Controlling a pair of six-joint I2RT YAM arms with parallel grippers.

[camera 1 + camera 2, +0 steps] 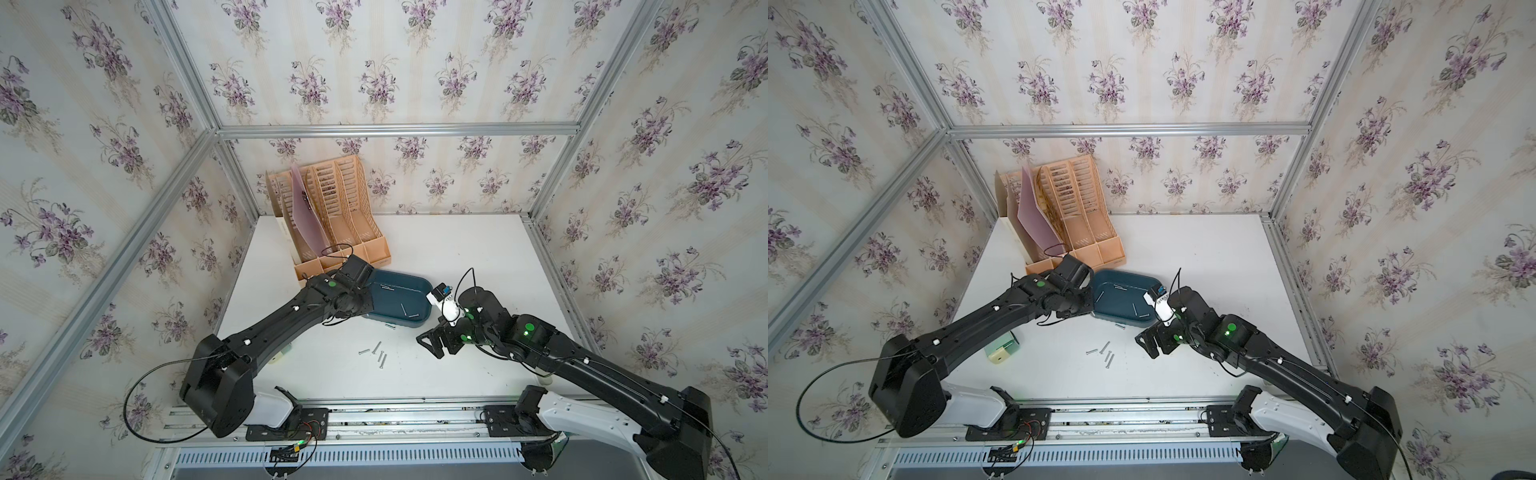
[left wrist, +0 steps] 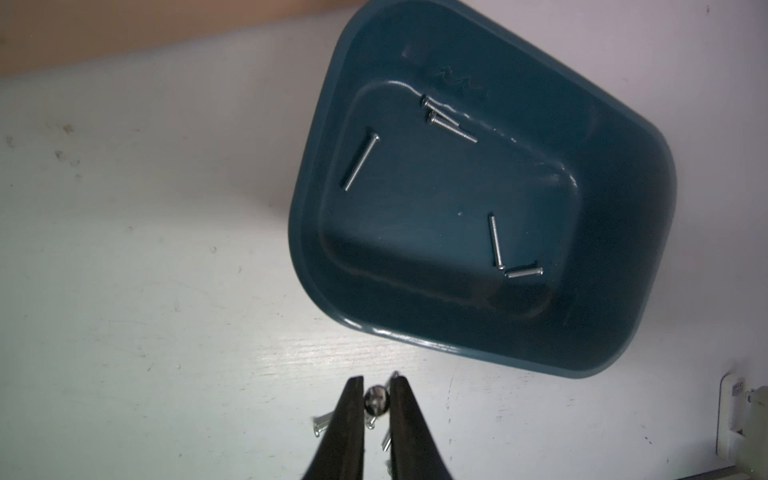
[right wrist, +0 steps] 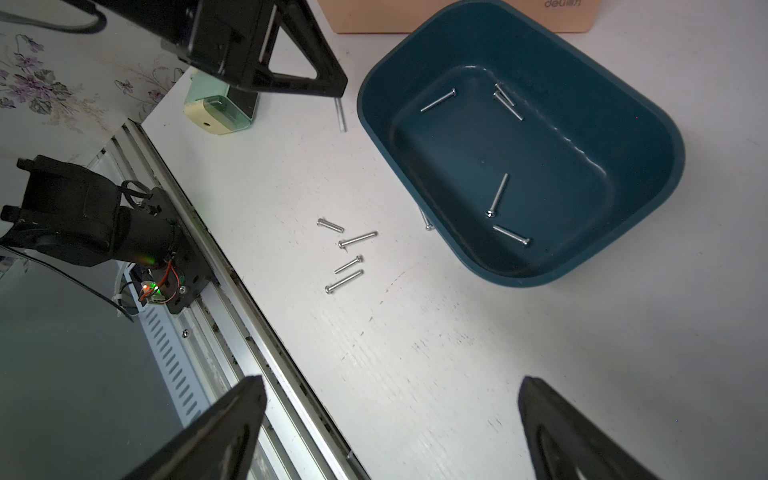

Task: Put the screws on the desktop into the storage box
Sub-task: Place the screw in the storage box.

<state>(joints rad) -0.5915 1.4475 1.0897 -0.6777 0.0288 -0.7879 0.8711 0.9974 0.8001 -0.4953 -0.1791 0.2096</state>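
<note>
My left end effector (image 2: 377, 400) is clamped on one screw (image 3: 341, 116) just beside the blue tub (image 2: 623, 249) holding five more screws (image 2: 496, 241), my right end effector (image 3: 391, 384) gapes empty, and five loose screws (image 3: 358, 240) lie on the bench (image 3: 457, 353).

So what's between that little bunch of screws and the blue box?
One lone screw, close to the storage box, on otherwise bare desktop; both top views show it.

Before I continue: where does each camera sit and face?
Top views: high at front, looking down on flat white desktop; both arms show.
Left wrist: above dark teal plastic storage box; left gripper pinches a silver screw.
Right wrist: over desktop, facing box; open right gripper, left gripper too.
Shared: both wrists see five screws inside box.
</note>
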